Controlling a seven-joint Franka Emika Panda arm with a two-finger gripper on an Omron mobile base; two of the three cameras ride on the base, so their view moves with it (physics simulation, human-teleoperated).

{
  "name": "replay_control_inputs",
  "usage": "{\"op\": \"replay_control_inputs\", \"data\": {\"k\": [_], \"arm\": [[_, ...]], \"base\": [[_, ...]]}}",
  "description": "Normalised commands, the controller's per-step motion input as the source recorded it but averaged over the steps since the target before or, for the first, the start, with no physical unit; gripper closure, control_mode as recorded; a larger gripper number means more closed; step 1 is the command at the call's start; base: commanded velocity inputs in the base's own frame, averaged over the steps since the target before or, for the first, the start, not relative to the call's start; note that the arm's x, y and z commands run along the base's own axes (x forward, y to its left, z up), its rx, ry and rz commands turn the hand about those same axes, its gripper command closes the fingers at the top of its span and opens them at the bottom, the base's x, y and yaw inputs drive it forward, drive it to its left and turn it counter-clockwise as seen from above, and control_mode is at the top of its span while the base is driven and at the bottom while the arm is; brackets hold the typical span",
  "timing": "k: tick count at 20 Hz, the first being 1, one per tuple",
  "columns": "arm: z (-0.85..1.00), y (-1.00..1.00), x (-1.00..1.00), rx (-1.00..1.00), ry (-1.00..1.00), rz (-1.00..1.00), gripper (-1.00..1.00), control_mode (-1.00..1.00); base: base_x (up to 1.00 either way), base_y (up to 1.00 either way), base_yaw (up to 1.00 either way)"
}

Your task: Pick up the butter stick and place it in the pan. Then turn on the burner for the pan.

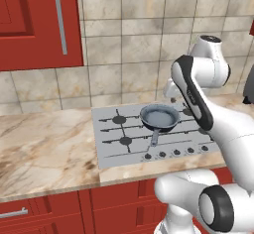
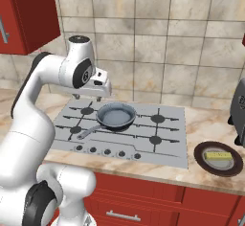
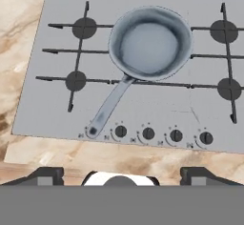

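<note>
Premises: domestic kitchen, rendered. Evidence: silver-grey cooktop [image 3: 143, 109] with black burners and a row of knobs [image 3: 162, 134], set into a marble-patterned bench [image 1: 44, 148]; red cabinets [image 1: 39, 25] above and below; beige tiled backsplash [image 2: 158, 52]; a pan [image 3: 151, 43] resting on the cooktop.

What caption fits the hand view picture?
Open gripper hovering above an empty pan on the silver cooktop.

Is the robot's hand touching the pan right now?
Apart. In the right base view the hand hovers above the cooktop, up and to the left of the pan, with clear space between.
</note>
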Motion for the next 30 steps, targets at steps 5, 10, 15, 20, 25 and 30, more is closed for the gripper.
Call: {"op": "replay_control_inputs", "data": {"k": [5,10,15,20,25,30], "arm": [[-0.08,-0.58,-0.12,0.00,0.00,-0.09,-1.00,-1.00],[-0.04,-0.51,-0.01,0.00,0.00,-0.12,-1.00,-1.00],[-0.03,-0.50,0.00,0.00,0.01,-0.12,-1.00,-1.00],[-0.06,-0.52,0.00,0.00,0.02,-0.14,-1.00,-1.00],[-0.03,-0.50,-0.03,0.00,0.11,-0.23,-1.00,-1.00],[-0.07,-0.42,-0.03,0.00,0.09,-0.26,-1.00,-1.00]], "base": [[0.00,0.00,0.00],[0.00,0.00,0.00],[0.00,0.00,0.00],[0.00,0.00,0.00],[0.00,0.00,0.00],[0.00,0.00,0.00]]}}
